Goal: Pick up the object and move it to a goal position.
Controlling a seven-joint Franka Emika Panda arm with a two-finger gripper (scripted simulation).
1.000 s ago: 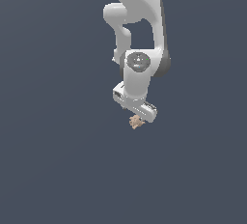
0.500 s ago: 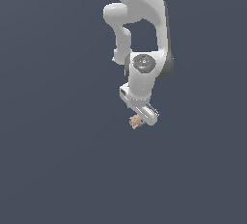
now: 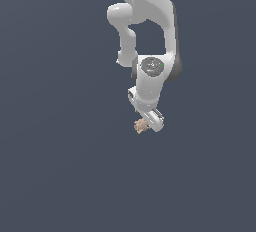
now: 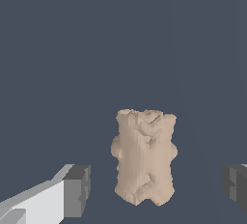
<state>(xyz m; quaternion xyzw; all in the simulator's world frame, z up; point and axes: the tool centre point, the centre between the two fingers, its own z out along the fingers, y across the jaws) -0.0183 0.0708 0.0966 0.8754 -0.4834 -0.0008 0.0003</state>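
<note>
Since the earlier exterior frames: wrist turned, so the hand body now points down toward the exterior view's right instead of lying more level; height over the object little changed. End effector (image 4: 153, 184): white hand with dark grey pads, fingers spread wide; one pad (image 4: 77, 190) shows on one side of the wrist view and the other at the opposite edge, with clear gaps to the object on both sides, nothing pinched. Object (image 4: 144, 156): small tan-beige lump, rough and jagged along its ends, notched at the sides, lying on the flat slate-grey surface between the two pads, closer to one than the other but touching neither. In the exterior view the object (image 3: 141, 125) peeps out just beside the lower tip of the end effector (image 3: 152, 120), on the exterior view's left of it, mostly uncovered. Arm: white links rise from the hand to the top edge of the exterior view; base in frame, to their left. Goal position: no marker visible in either view. Stage, judged: alignment over the object, closing not yet begun. Risks, judged: the object sits off-centre in the gap, so the nearer pad could meet it first and push or spin it; the irregular faces give poor contact, so a shallow grip might let it tip or slip during the lift.
</note>
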